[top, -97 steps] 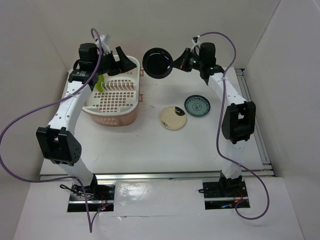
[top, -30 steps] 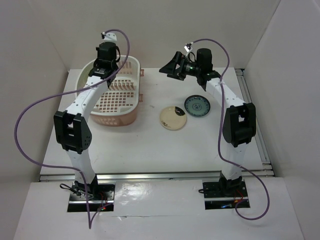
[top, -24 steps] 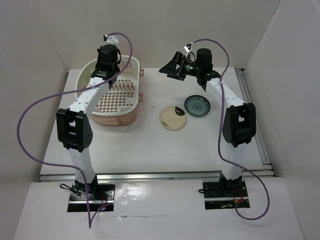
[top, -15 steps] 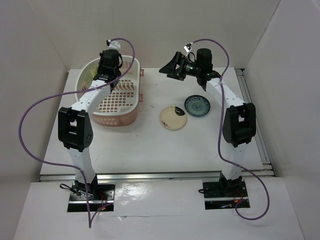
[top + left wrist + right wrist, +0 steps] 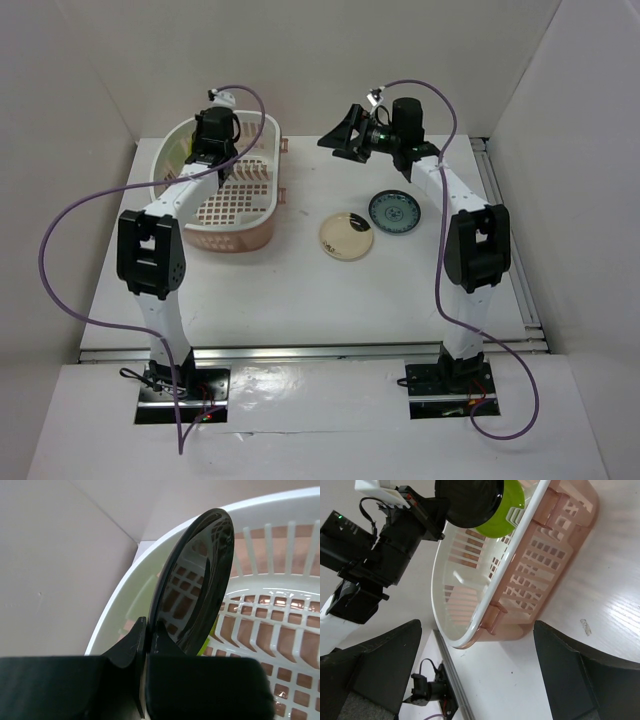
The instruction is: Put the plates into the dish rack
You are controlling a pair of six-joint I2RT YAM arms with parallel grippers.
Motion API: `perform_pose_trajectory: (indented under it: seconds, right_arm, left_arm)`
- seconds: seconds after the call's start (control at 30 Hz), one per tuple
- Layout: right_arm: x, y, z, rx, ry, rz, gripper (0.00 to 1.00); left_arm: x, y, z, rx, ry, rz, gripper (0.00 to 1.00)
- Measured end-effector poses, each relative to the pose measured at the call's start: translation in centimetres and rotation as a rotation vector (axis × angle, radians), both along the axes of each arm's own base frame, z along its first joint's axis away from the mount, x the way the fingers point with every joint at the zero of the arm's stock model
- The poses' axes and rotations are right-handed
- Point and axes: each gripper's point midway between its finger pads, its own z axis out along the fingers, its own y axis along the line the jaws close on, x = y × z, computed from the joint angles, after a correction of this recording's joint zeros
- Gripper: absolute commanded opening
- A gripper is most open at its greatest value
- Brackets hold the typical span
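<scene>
Pinching black plate [image 5: 197, 580], left tool [image 5: 148, 630] clamped

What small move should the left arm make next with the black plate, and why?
Probably lower it a little. The left tool grips the black plate on edge, over the rounded end of the dish rack beside the green plate; whether its lower rim touches the lattice is hidden.
</scene>
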Motion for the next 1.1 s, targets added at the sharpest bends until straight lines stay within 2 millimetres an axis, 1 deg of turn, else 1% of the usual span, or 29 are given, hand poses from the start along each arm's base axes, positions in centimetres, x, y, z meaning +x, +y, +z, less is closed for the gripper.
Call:
perform_pose_trajectory:
  seconds: [0.13,0.3,0.37,0.97,1.1]
  right_arm:
    - [0.1,0.1,-0.3,0.001,0.009,0.006,1.0]
    - [0.0,0.2,-0.3,0.006,0.012,0.01,1.0]
    - [0.0,0.2,-0.2,0.007,0.014,0.01,1.0]
    - [0.4,0.5,-0.8,0.03,0.045,0.021,1.0]
    - [0.4,0.6,-0.7,0.034,0.041,0.024,1.0]
  left_arm:
    - [0.0,0.7,-1.4,-0.007,0.021,0.015,0.0]
    - [0.3,0.4,-3.3,-0.031,0.049,0.014,0.0]
    - [0.3,0.3,-3.7,-0.039,0.057,0.01,0.0]
    - [0.5,-0.1,-5.1,-0.062,0.08,0.002,0.0]
    - [0.5,-0.1,-5.2,-0.065,0.076,0.006,0.0]
